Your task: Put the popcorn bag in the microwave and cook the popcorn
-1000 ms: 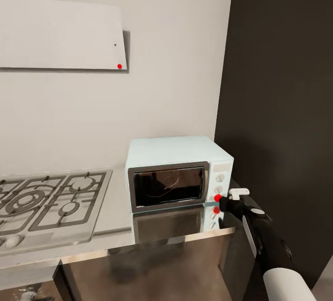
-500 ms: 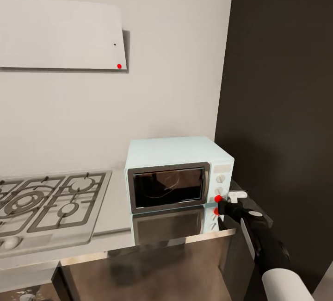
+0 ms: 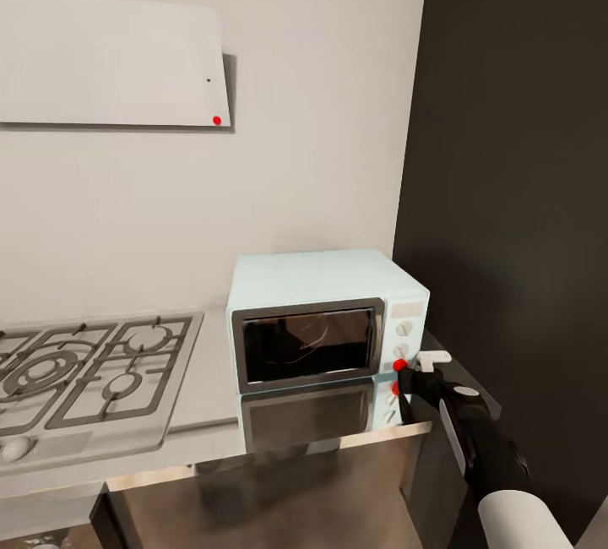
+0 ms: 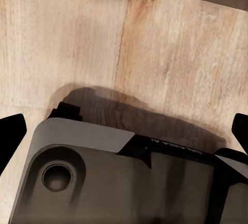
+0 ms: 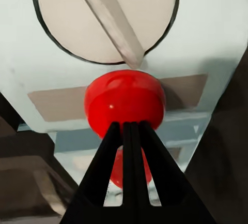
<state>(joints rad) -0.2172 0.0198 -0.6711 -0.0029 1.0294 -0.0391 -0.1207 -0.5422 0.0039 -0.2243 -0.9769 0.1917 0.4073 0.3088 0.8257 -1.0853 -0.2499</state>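
Note:
The pale mint-blue microwave stands on the glossy grey countertop with its dark glass door closed. My right gripper is shut, and its joined fingertips press against a red button at the bottom of the white panel, just below a round knob. The popcorn bag and the popcorn are hidden; I cannot make out anything behind the dark glass. My left gripper hangs open over the wooden floor, above the robot's dark base.
A steel gas hob lies left of the microwave, under a white hood. A tall black cabinet rises close on the right, beside my right arm. The countertop's front edge runs just before the microwave.
My right arm has sunk slightly while its tips stay at the red button. The head view has shifted a little. The microwave door stays closed.

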